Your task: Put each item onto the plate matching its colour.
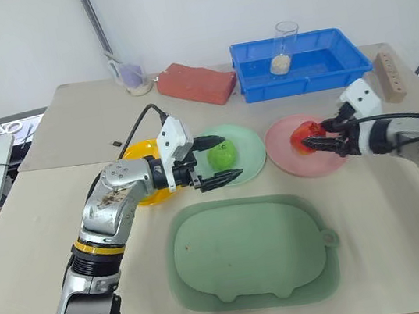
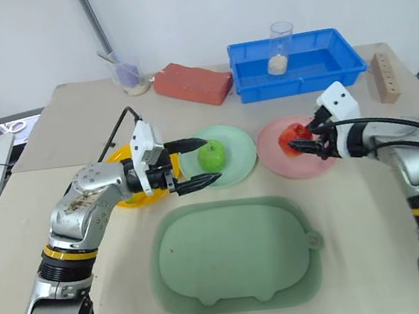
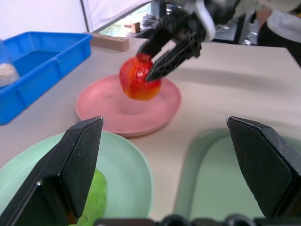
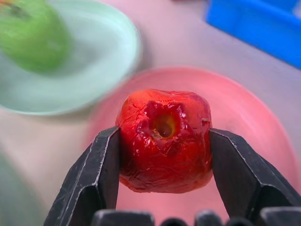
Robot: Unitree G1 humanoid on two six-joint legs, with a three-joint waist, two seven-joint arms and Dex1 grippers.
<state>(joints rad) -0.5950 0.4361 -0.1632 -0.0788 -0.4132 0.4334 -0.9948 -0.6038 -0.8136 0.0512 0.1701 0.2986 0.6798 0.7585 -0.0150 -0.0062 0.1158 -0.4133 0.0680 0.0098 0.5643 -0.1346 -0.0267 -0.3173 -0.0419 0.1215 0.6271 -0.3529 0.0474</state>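
Presently, a beige table (image 1: 45,221) is seen set against a white wall. At its far edge a blue bin (image 1: 302,64) is placed, with a clear cup (image 1: 283,48) standing inside it, and a red brick (image 1: 195,82) lies beside it. A dull-green pig-shaped board (image 1: 251,253) occupies the near edge.

The right gripper (image 4: 162,141) is held above the pink plate (image 1: 288,157), its jaws clamped on the red fruit (image 4: 164,139) from both sides; the fruit is seen raised clear of the plate in the left wrist view.

The left gripper (image 1: 221,157) is held with its jaws spread wide and nothing between them, just beside the green apple (image 1: 221,154). The apple rests on the mint plate (image 1: 249,147). The yellow plate (image 1: 136,152) is largely hidden behind the left arm.
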